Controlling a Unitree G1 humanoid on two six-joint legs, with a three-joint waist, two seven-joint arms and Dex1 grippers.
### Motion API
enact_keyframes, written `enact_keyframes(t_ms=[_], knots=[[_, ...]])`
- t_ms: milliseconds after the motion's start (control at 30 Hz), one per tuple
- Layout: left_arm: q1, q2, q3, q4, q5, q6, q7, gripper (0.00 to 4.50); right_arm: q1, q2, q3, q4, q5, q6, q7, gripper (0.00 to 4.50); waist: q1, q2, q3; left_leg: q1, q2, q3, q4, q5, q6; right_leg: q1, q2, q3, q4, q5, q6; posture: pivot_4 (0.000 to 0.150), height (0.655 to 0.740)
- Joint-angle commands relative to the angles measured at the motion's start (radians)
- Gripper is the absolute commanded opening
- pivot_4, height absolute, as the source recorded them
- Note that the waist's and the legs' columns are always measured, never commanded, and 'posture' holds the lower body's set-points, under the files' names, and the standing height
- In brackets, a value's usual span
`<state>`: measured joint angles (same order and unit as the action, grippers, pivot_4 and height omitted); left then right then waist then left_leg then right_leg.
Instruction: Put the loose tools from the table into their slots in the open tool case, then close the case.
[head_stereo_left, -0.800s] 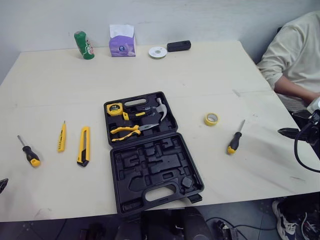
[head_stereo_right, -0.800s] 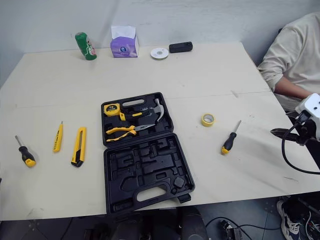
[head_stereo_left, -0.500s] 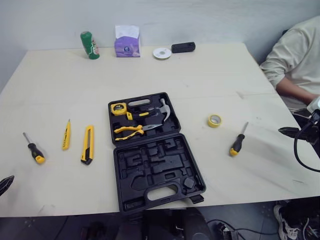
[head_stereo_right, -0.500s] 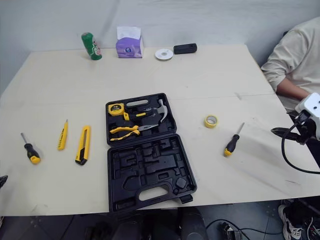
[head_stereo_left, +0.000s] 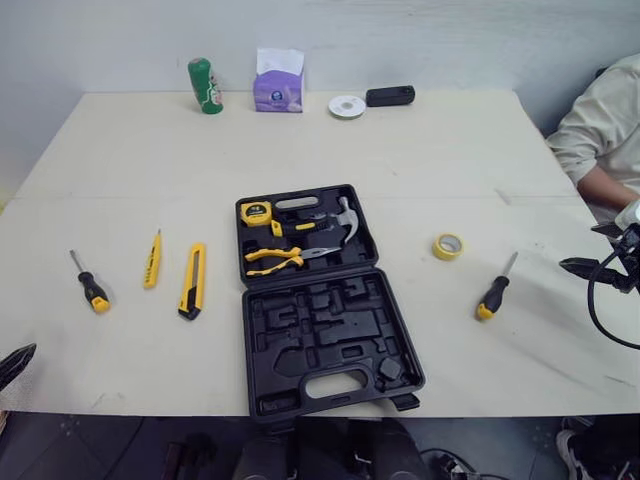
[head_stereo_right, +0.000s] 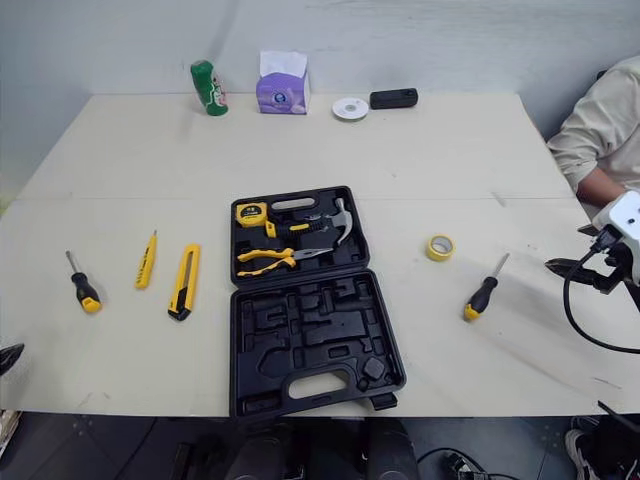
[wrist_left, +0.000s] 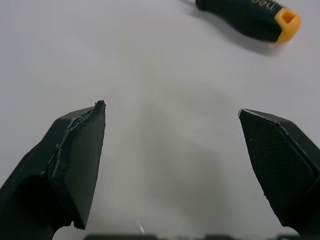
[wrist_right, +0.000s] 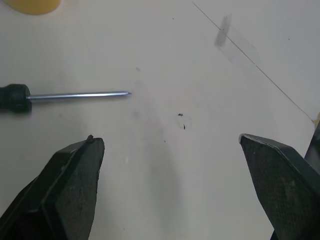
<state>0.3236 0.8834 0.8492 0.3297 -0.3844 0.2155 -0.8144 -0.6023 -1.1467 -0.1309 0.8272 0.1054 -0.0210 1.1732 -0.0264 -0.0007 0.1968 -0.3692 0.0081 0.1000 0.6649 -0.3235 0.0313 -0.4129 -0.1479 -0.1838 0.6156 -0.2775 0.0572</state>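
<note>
Hovering by the near left edge of the table (head_stereo_left: 420, 150), my left gripper (wrist_left: 171, 110) has its fingers spread wide over bare tabletop. The left-hand screwdriver (head_stereo_left: 88, 288) lies just beyond them, its shaft pointing away and slightly left, its yellow butt toward me. My right gripper (wrist_right: 169, 139) is spread wide too, over the table's right side. The right-hand screwdriver (head_stereo_left: 494, 290) lies near it on a diagonal, blade tip pointing away and to the right, yellow-ended handle nearest me. The yellow tape roll (head_stereo_left: 448, 246) sits flat between that screwdriver and the tool case (head_stereo_left: 330, 345).

The case lies open in the middle of the table, its carry handle at the near edge. Its far half holds the tape measure (head_stereo_left: 256, 212), the hammer (head_stereo_left: 335, 222) and the pliers (head_stereo_left: 280, 260), the pliers' jaws pointing right. The near half shows bare black moulded recesses.

Left of the case, the utility knife (head_stereo_left: 193, 293) lies lengthwise near-to-far, its black end toward me. Beside it, the slim yellow tool (head_stereo_left: 152, 272) points its tip away.
</note>
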Motion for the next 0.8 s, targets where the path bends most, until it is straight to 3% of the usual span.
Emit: enact_keyframes(t_ms=[33, 133, 233, 333, 433, 667, 700, 800], knots=[[-0.006, 0.028, -0.011, -0.024, 0.006, -0.004, -0.014, 4.49, 0.019, -0.029, -0.049, -0.016, 0.017, -0.014, -0.017, 4.5, -0.002, 0.0, 0.0, 0.0, 0.0, 0.0, 0.0, 0.0, 0.0, 0.0, 0.0, 0.0, 0.0, 0.0, 0.0, 0.15, 0.7278], [-0.036, 0.042, -0.035, -0.082, -0.013, 0.033, -0.02, 4.49, 0.026, -0.018, -0.074, -0.062, 0.049, 0.022, -0.022, 4.5, -0.003, 0.0, 0.0, 0.001, 0.001, 0.002, 0.0, 0.0, 0.0, 0.0, 0.001, 0.001, 0.0, 0.0, 0.0, 0.15, 0.7278], [-0.055, 0.038, -0.074, -0.217, -0.037, 0.098, -0.028, 4.49, -0.008, 0.065, -0.146, -0.218, 0.18, 0.222, -0.063, 4.5, -0.005, 0.001, 0.0, 0.002, 0.002, 0.004, 0.001, 0.0, 0.0, -0.001, 0.001, 0.004, 0.002, 0.0, 0.0, 0.15, 0.7278], [-0.07, 0.009, -0.138, -0.414, -0.084, 0.177, -0.025, 4.49, 0.056, 0.114, -0.126, -0.418, 0.194, 0.29, -0.091, 4.5, 0.0, 0.001, 0.0, 0.002, 0.002, 0.004, 0.0, 0.0, -0.002, -0.001, 0.002, 0.004, 0.003, 0.0, 0.0, 0.15, 0.7278], [-0.097, 0.0, -0.214, -0.57, -0.133, 0.267, -0.012, 3.87, 0.091, 0.153, -0.102, -0.557, 0.199, 0.35, -0.12, 3.85, 0.005, 0.001, 0.0, 0.001, 0.002, 0.003, 0.0, 0.0, -0.001, -0.001, 0.002, 0.004, 0.005, 0.0, 0.0, 0.15, 0.7278], [-0.279, -0.006, -0.494, -0.655, -0.104, 0.419, 0.061, 0.58, 0.075, 0.29, 0.042, -0.712, 0.188, 0.418, -0.151, 0.27, 0.023, 0.001, 0.001, 0.001, 0.002, 0.004, 0.001, 0.001, 0.0, -0.001, 0.004, 0.005, 0.005, 0.0, 0.001, 0.15, 0.7278], [-0.296, -0.008, -0.534, -0.65, -0.092, 0.426, 0.062, 0.07, 0.072, 0.31, 0.071, -0.722, 0.177, 0.411, -0.15, 0.0, 0.022, 0.001, 0.001, 0.001, 0.003, 0.005, 0.001, 0.001, 0.0, -0.001, 0.005, 0.005, 0.005, 0.0, 0.001, 0.15, 0.7278], [-0.331, -0.016, -0.63, -0.631, -0.047, 0.43, 0.07, 0.02, 0.059, 0.36, 0.131, -0.726, 0.139, 0.402, -0.169, 0.0, 0.022, 0.001, 0.0, 0.001, 0.003, 0.006, 0.001, 0.001, 0.0, -0.001, 0.007, 0.006, 0.005, 0.0, 0.001, 0.15, 0.7278]])
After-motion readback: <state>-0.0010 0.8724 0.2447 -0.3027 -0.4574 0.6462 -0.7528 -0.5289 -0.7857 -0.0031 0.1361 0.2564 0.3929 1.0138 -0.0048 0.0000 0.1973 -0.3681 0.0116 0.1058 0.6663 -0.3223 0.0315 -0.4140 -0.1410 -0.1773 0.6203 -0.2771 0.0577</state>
